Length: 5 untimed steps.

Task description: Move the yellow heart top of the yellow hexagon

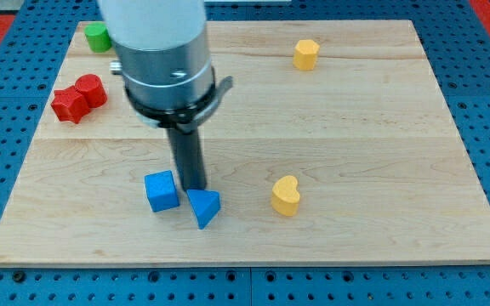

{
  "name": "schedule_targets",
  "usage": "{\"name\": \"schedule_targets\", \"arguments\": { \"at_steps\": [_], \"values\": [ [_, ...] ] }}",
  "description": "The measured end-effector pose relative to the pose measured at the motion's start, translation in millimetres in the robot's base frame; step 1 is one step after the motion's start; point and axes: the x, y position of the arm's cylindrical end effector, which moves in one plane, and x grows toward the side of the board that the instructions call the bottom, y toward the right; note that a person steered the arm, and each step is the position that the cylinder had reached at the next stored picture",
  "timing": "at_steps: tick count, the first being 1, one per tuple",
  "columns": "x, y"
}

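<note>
The yellow heart (286,195) lies on the wooden board at the lower middle-right. The yellow hexagon (306,53) sits near the view's top, right of centre, far above the heart. My tip (194,186) is down on the board well to the left of the heart, between a blue cube (162,190) and a blue triangle (203,206), touching or almost touching both. The tip is about a hundred pixels left of the heart and not in contact with it.
A red star (69,104) and a red cylinder (90,90) sit together at the left edge. A green block (99,36) is at the top left, partly hidden by the arm's grey body (160,59). The board (381,127) lies on a blue pegboard.
</note>
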Motion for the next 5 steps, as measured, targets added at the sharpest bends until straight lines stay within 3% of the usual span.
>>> {"name": "schedule_targets", "arguments": {
  "at_steps": [1, 3, 5],
  "values": [
    [-14.3, 34.6],
    [43.5, 67.7],
    [40.0, 118.1]
  ]
}}
